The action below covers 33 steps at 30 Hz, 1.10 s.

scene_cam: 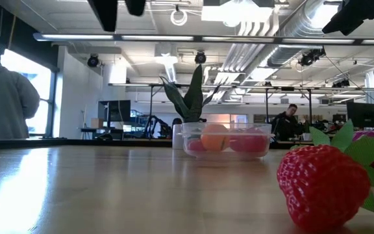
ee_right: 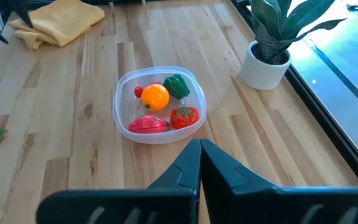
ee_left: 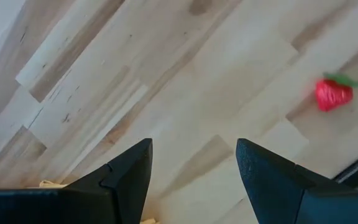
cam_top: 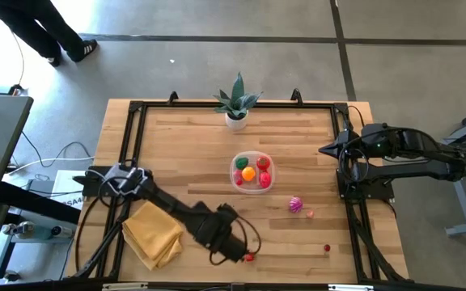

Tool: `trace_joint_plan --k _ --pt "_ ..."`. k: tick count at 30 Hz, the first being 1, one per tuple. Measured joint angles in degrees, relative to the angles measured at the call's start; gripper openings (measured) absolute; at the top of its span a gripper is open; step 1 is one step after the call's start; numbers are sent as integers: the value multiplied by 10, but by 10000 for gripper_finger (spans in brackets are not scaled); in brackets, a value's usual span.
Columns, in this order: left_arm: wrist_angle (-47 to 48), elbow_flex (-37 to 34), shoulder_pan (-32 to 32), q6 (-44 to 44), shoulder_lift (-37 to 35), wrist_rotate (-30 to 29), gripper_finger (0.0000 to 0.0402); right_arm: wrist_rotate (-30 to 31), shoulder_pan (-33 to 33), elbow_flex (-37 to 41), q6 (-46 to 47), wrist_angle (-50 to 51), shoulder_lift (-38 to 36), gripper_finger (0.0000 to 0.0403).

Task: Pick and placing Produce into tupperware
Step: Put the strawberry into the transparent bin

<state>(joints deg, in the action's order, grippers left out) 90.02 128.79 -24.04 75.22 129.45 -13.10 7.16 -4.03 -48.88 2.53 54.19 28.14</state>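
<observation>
- So the left gripper (cam_top: pixel 245 255) hangs over the table's near edge, fingers apart, gripping nothing, strawberry (ee_left: pixel 333 93) lying near it.
- Tupperware (cam_top: pixel 252 173) sits mid-table with several produce pieces inside.
- Right gripper (cam_top: pixel 324 149) waits by the far right side, fingers together.

i am working over a table (cam_top: pixel 176 129) of pale wood planks, smooth with a soft sheen. the tupperware (ee_right: pixel 124 118) is looking like clear glossy plastic. the produce (ee_right: pixel 155 98) in it is shining like smooth plastic. the strawberry (scene_cam: pixel 323 185) is showing a pimpled skin. the yellow cloth (cam_top: pixel 152 234) is lying matt and creased. my fingers (ee_left: pixel 123 180) are looking matt black.
</observation>
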Motion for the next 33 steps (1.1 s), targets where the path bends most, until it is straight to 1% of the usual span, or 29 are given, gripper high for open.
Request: trace_joint_plan --k 8,17,23,25,27,28,32,33 --pt "-9 0 -27 -32 0 -13 223 0 0 0 0 0 0 0" --pt "-146 0 -25 -40 0 -6 223 0 0 0 0 0 0 0" --pt "-155 0 -22 -149 0 -15 223 0 0 0 0 0 0 0" --pt "-161 0 -17 -165 0 -15 223 0 0 0 0 0 0 0" --pt "-192 0 -9 -168 0 -13 223 0 0 0 0 0 0 0" --pt "-218 0 -6 -178 0 -1 223 0 0 0 0 0 0 0" --pt "-370 1 10 -250 13 106 223 0 0 0 0 0 0 0" --pt "-392 0 13 -265 16 127 223 0 0 0 0 0 0 0"
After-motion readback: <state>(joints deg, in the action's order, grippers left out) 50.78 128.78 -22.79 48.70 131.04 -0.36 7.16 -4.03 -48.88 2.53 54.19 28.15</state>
